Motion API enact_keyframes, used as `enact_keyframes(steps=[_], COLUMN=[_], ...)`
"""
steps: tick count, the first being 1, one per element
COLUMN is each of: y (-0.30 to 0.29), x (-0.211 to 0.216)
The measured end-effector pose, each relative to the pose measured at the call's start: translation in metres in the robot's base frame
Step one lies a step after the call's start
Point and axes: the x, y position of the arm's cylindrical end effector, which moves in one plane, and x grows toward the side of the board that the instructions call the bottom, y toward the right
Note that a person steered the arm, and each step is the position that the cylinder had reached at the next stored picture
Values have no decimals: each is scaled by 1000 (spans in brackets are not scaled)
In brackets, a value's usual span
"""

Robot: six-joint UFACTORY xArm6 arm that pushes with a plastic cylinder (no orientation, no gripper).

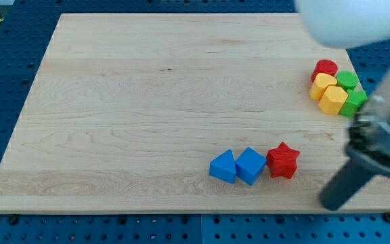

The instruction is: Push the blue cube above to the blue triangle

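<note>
The blue triangle (223, 167) lies on the wooden board at the lower middle of the view. The blue cube (250, 165) sits right beside it on its right, touching or nearly touching. A red star (282, 160) touches the cube's right side. My tip (331, 202) is at the board's lower right, to the right of and a little below the red star, apart from all three blocks.
A cluster at the board's right edge holds a red cylinder (325, 68), two yellow blocks (329, 93) and two green blocks (351, 91). The board (141, 108) lies on a blue perforated table. The arm's white body (357, 20) fills the view's top right.
</note>
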Motion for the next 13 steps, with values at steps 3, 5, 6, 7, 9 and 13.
enact_keyframes(steps=[3, 5, 6, 7, 9, 13], y=[-79, -96, -96, -87, -107, -98], x=[-10, -52, -72, -74, -98, -108])
